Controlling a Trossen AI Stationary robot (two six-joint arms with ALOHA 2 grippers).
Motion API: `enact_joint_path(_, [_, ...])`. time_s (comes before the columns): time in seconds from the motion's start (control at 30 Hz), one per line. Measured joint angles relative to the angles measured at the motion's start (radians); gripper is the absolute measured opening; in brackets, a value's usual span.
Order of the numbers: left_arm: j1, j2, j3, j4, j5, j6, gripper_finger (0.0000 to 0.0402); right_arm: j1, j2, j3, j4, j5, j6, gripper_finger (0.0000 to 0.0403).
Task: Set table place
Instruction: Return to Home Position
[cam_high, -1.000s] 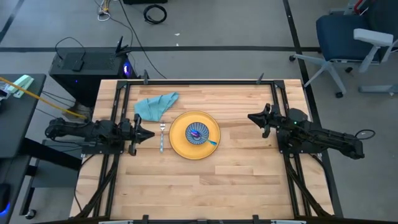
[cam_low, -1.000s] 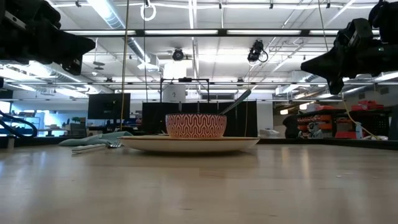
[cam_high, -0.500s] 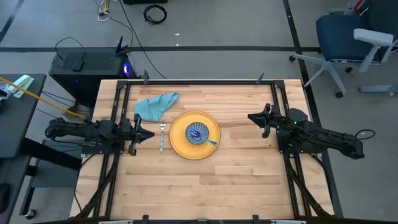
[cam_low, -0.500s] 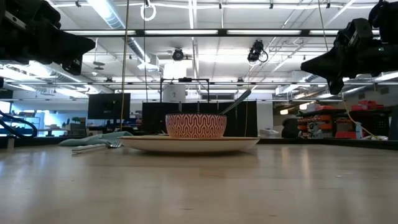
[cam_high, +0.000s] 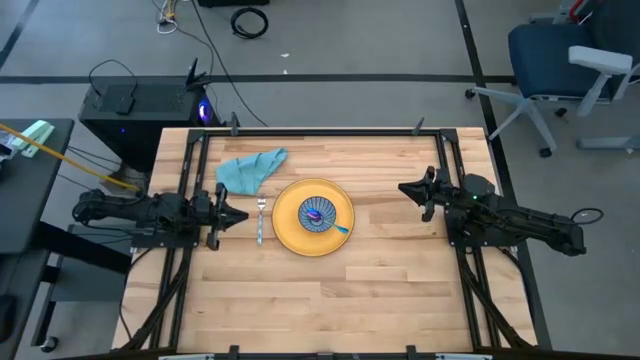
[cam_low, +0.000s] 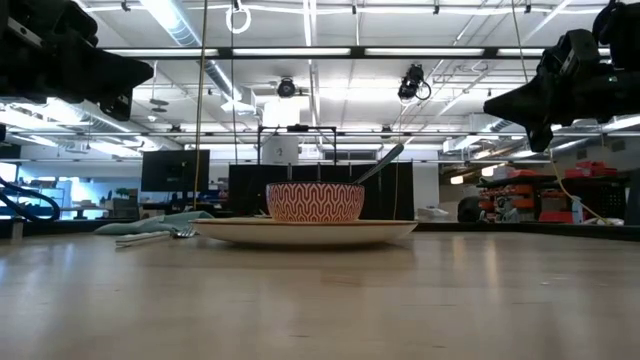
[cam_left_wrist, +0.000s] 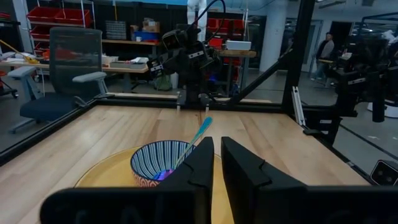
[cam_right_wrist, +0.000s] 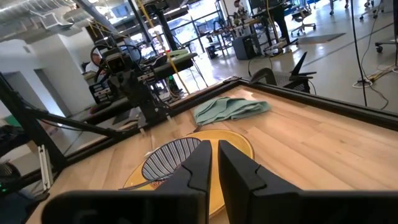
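Note:
A yellow plate (cam_high: 288, 232) lies mid-table on the wooden table (cam_high: 380, 290). On it stands a patterned bowl (cam_high: 317, 213) with a blue spoon (cam_high: 340, 229) leaning on its rim; the bowl also shows in the low view (cam_low: 314, 202). A fork (cam_high: 260, 222) lies flat just left of the plate. A crumpled teal napkin (cam_high: 252, 168) lies at the far left of the plate. My left gripper (cam_high: 243, 216) hovers shut and empty beside the fork, shown in its wrist view (cam_left_wrist: 217, 146). My right gripper (cam_high: 402, 188) hovers shut and empty right of the plate, shown in its wrist view (cam_right_wrist: 214, 146).
Black rail frames (cam_high: 190, 180) run along the table's left and right sides under the arms. The near half of the table (cam_high: 320, 310) holds nothing. A dark side desk (cam_high: 30, 200) stands left of the table, and an office chair (cam_high: 560, 70) stands beyond the far right corner.

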Motion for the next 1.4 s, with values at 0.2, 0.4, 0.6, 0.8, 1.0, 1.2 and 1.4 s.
enact_joint_path(0.2, [0.000, 0.000, 0.000, 0.000, 0.000, 0.000, 0.0032, 0.000, 0.000, 0.000, 0.000, 0.000, 0.000, 0.0034])
enact_joint_path(0.4, [0.000, 0.000, 0.000, 0.000, 0.000, 0.000, 0.0028, 0.000, 0.000, 0.000, 0.000, 0.000, 0.000, 0.0034])
enact_joint_path(0.6, [0.000, 0.000, 0.000, 0.000, 0.000, 0.000, 0.0037, 0.000, 0.000, 0.000, 0.000, 0.000, 0.000, 0.0034])
enact_joint_path(0.8, [0.000, 0.000, 0.000, 0.000, 0.000, 0.000, 0.0040, 0.000, 0.000, 0.000, 0.000, 0.000, 0.000, 0.0034])
enact_joint_path(1.0, [0.000, 0.000, 0.000, 0.000, 0.000, 0.000, 0.0033, 0.000, 0.000, 0.000, 0.000, 0.000, 0.000, 0.0034])
enact_joint_path(1.2, [0.000, 0.000, 0.000, 0.000, 0.000, 0.000, 0.0028, 0.000, 0.000, 0.000, 0.000, 0.000, 0.000, 0.0034])
enact_joint_path(1.4, [0.000, 0.000, 0.000, 0.000, 0.000, 0.000, 0.0035, 0.000, 0.000, 0.000, 0.000, 0.000, 0.000, 0.0034])
